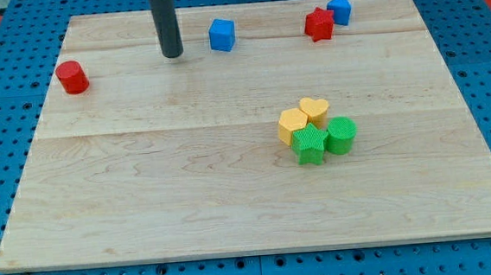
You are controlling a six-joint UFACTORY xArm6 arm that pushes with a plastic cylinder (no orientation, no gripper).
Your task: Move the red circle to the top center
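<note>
The red circle point(72, 77) is a short red cylinder near the board's left edge, in the upper part of the view. My tip point(172, 53) rests on the board to the right of it, well apart from it, and left of a blue cube point(221, 34). The rod rises straight up out of the view's top.
A red star-like block point(318, 24) touches a blue block point(339, 10) at the top right. Right of centre, a yellow hexagon point(292, 125), a yellow heart point(314, 110), a green star point(310, 143) and a green cylinder point(341, 135) cluster together. The wooden board point(146, 205) lies on a blue pegboard.
</note>
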